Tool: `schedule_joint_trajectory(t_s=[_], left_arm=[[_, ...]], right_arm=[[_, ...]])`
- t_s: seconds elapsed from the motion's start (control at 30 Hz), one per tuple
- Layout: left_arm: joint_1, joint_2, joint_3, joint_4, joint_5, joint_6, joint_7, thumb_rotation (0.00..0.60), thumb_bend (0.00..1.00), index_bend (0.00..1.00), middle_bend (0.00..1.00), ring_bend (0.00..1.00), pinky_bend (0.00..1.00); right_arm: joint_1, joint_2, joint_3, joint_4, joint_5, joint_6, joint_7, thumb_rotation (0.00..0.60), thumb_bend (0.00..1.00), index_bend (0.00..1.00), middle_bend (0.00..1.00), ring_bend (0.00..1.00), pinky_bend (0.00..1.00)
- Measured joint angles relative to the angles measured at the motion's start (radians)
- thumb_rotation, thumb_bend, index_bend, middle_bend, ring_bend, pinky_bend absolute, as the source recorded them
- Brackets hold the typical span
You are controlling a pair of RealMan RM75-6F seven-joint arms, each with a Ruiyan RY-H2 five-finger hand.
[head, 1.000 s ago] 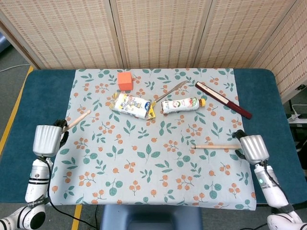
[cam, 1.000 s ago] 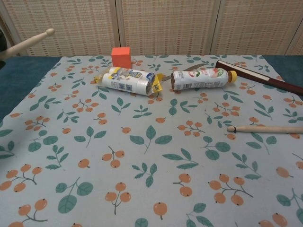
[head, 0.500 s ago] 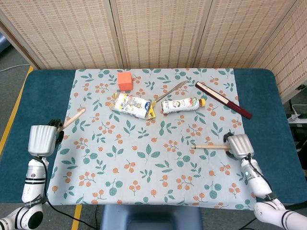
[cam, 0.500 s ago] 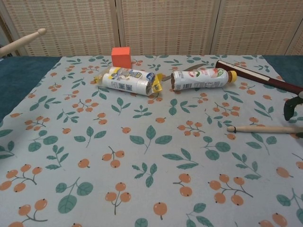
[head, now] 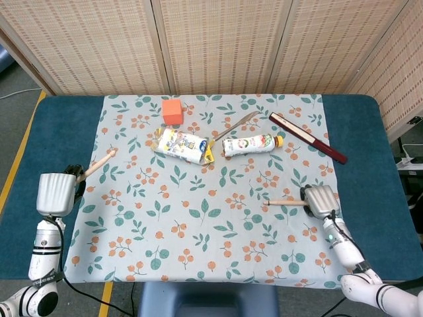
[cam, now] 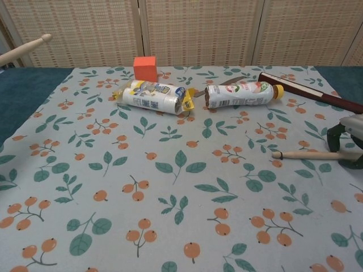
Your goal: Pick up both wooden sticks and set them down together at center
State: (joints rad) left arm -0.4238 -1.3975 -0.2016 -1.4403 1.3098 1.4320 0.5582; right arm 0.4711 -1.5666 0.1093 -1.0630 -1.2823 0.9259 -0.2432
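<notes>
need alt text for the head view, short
Overhead view of a table with a leaf-print cloth: the left hand holds one wooden stick raised at the left edge, while the right hand sits over the end of the other stick lying on the cloth.

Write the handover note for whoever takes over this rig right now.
Left hand: holds one wooden stick, raised off the table at the left edge.
Right hand: down at the second stick, fingers either side of it; a firm grip cannot be confirmed. That stick lies on the cloth at right.
Done: first stick picked up.
Left: secure and lift the second stick, bring both to center, set them down together.
</notes>
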Motion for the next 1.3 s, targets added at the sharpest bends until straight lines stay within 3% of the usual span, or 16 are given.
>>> schedule_joint_trajectory(t_s=[0.2, 0.43, 0.87, 1.13, 1.3], left_arm=[[0.008, 0.001, 0.005, 0.011, -0.008, -0.004, -0.007, 0.6, 0.4, 0.68, 0.8, 1.0, 1.0], [0.011, -0.005, 0.006, 0.018, -0.012, -0.006, -0.01, 0.6, 0.4, 0.68, 0.8, 1.0, 1.0], [0.013, -0.01, 0.007, 0.02, -0.011, -0.006, -0.008, 0.6, 0.4, 0.68, 0.8, 1.0, 1.0], [0.016, -0.008, 0.005, 0.029, -0.017, -0.009, -0.012, 0.6, 0.4, 0.68, 0.8, 1.0, 1.0], [0.015, -0.008, 0.003, 0.041, -0.024, -0.016, -0.015, 0.6, 0.4, 0.68, 0.8, 1.0, 1.0]], right_arm=[[0.005, -0.024, -0.016, 0.033, -0.022, 0.01, 0.012, 0.6, 0.5, 0.61, 0.47, 0.78, 0.98], [0.001, -0.014, -0.021, 0.023, -0.025, 0.025, 0.012, 0.6, 0.7, 0.66, 0.51, 0.78, 0.99], [-0.007, 0.007, -0.02, -0.012, -0.015, 0.049, -0.014, 0.6, 0.92, 0.82, 0.64, 0.78, 0.99], [-0.013, 0.032, -0.019, -0.045, -0.024, 0.072, 0.006, 0.6, 0.94, 0.83, 0.64, 0.78, 0.99], [-0.025, 0.088, -0.011, -0.137, -0.05, 0.127, 0.043, 0.6, 0.96, 0.83, 0.64, 0.78, 0.99]])
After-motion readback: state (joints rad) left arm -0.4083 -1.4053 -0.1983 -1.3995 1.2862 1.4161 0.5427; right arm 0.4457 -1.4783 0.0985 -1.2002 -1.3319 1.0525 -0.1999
